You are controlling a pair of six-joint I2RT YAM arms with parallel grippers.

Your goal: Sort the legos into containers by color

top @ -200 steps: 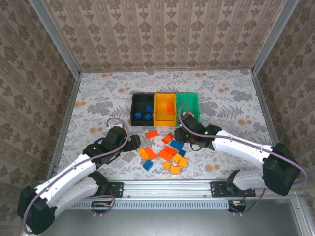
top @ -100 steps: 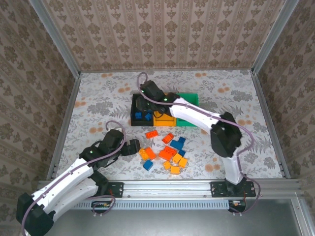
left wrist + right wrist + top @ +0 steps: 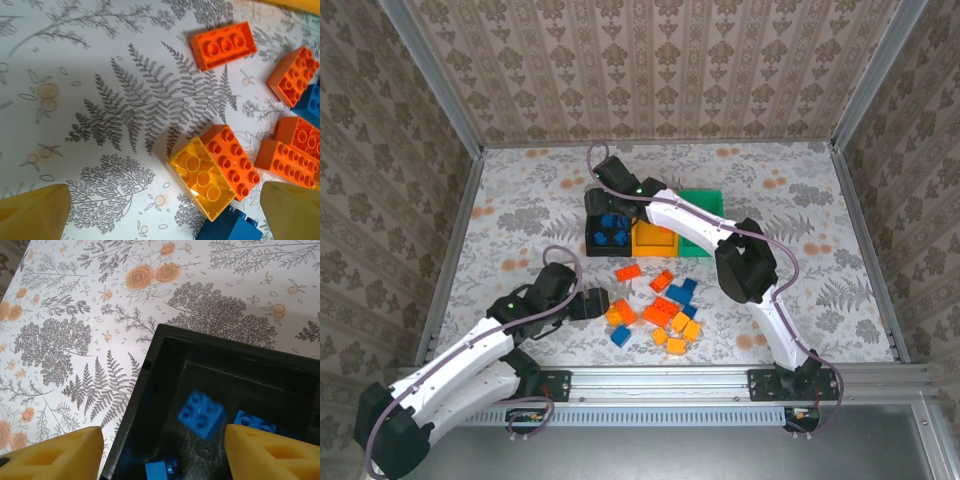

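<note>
Tabletop (image 3: 520, 210): legos (image 3: 662, 312) left unsorted.
Right gripper (image 3: 160, 452): just released — blue brick (image 3: 201, 414) is dropped into black bin (image 3: 145, 375).
Left gripper (image 3: 162, 212): spread, empty.

A laboratory test cell is indicated: a table (image 3: 520, 200) covered in floral print is enclosed by wallpapered panels (image 3: 650, 70) framed with aluminium posts (image 3: 430, 75).

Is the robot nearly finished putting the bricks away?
Not yet. Done: several blue bricks lie in the black bin. In hand: nothing. The right gripper hangs open over that bin, and the left gripper is open above a yellow brick. Left: about a dozen loose bricks on the table, in all three colours.
</note>
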